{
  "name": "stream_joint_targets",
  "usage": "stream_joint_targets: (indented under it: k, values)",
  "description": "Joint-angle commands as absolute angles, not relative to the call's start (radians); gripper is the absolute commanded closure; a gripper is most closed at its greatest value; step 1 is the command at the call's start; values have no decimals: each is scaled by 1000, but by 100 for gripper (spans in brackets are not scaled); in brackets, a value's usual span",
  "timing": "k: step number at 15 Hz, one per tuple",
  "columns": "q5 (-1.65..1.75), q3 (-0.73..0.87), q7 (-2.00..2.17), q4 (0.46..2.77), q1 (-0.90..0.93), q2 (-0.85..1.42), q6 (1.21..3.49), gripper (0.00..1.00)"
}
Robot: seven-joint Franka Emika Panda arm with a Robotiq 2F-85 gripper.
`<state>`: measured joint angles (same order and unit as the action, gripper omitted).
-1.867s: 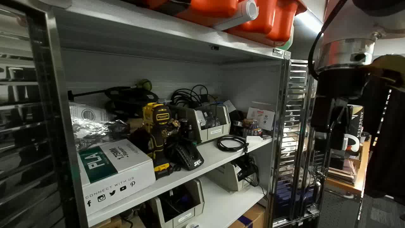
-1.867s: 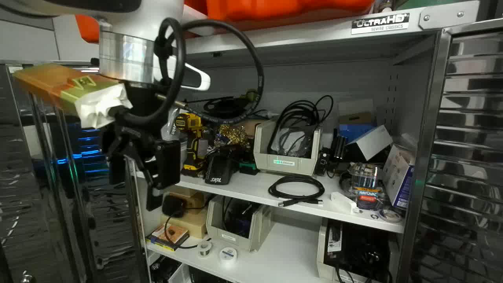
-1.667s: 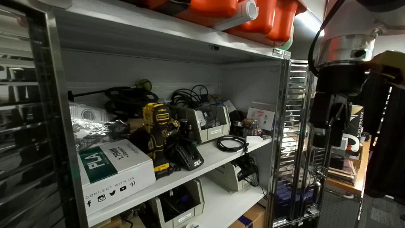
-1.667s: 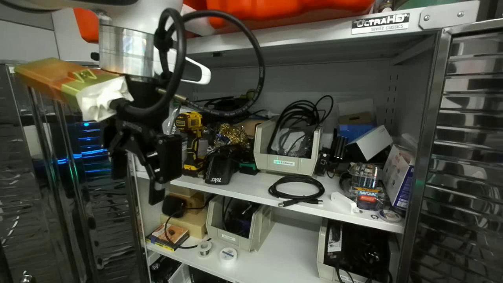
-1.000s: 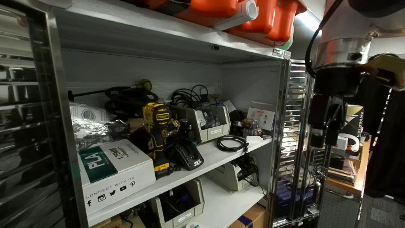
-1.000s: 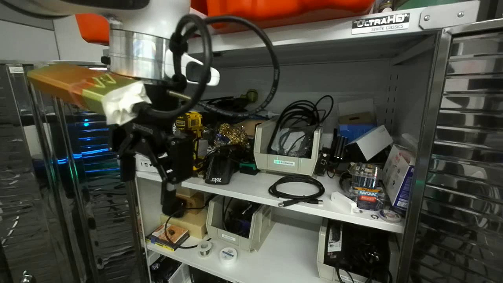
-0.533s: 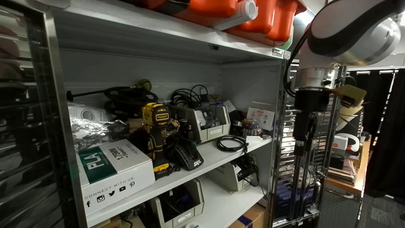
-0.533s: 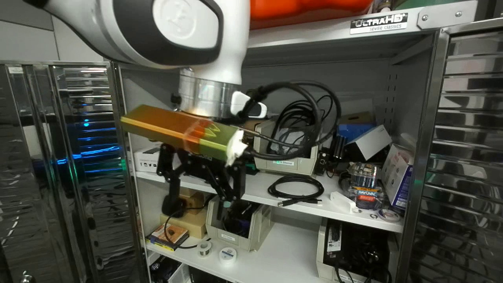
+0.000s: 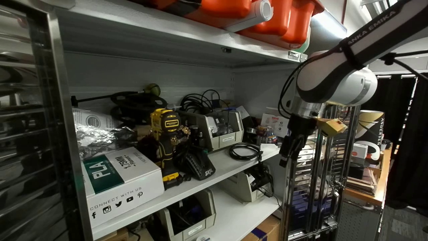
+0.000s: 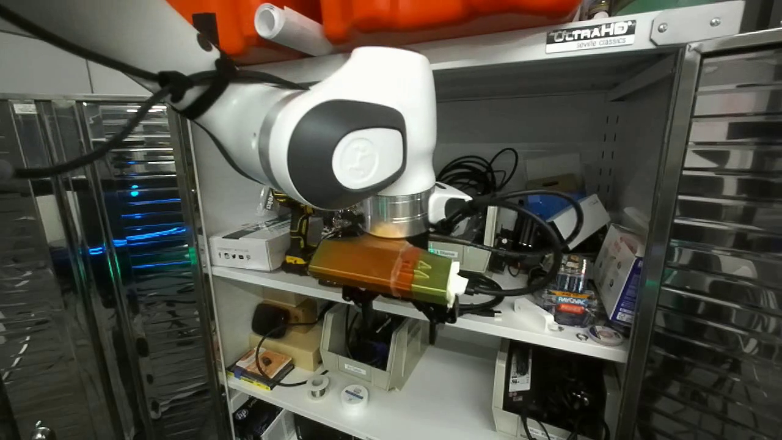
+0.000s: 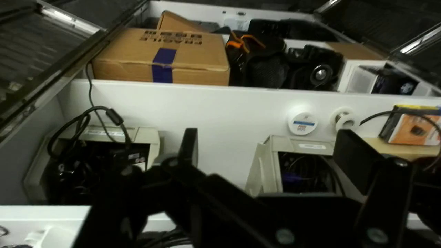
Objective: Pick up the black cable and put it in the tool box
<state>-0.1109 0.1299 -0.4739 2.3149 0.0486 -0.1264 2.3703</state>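
Note:
The black cable (image 9: 243, 152) lies coiled on the middle shelf, near its front edge. It is partly hidden behind the wrist hardware in an exterior view (image 10: 489, 300), and part of it shows at the bottom of the wrist view (image 11: 168, 239). No thing is plainly a tool box. A grey bin (image 9: 227, 138) holding black cables stands behind the coil; the arm covers much of this bin in an exterior view (image 10: 478, 260). My gripper (image 9: 288, 161) is outside the shelf front, apart from the cable. Its fingers are spread and empty in the wrist view (image 11: 267, 141).
A yellow drill (image 9: 164, 144), a SKIL charger (image 9: 200, 164) and a PLA box (image 9: 123, 184) share the cable's shelf. A white adapter (image 10: 534, 315) and batteries (image 10: 571, 302) sit beside the cable. Grey bins (image 10: 360, 368) stand on the lower shelf. A cabinet door (image 10: 721, 244) stands open.
The arm has swung from beside the cabinet to in front of the shelves, and the gripper has come nearer the cable and tilted. The fingers stay apart. The cable and bins have not moved.

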Motion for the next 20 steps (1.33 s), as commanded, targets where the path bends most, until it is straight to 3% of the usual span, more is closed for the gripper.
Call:
stream_joint_targets:
  k: [1,20]
  values:
    - [-134,116,-428,2215,12,-22,2485,0]
    - [-97,74,127,1866,-13,325,2612,0]
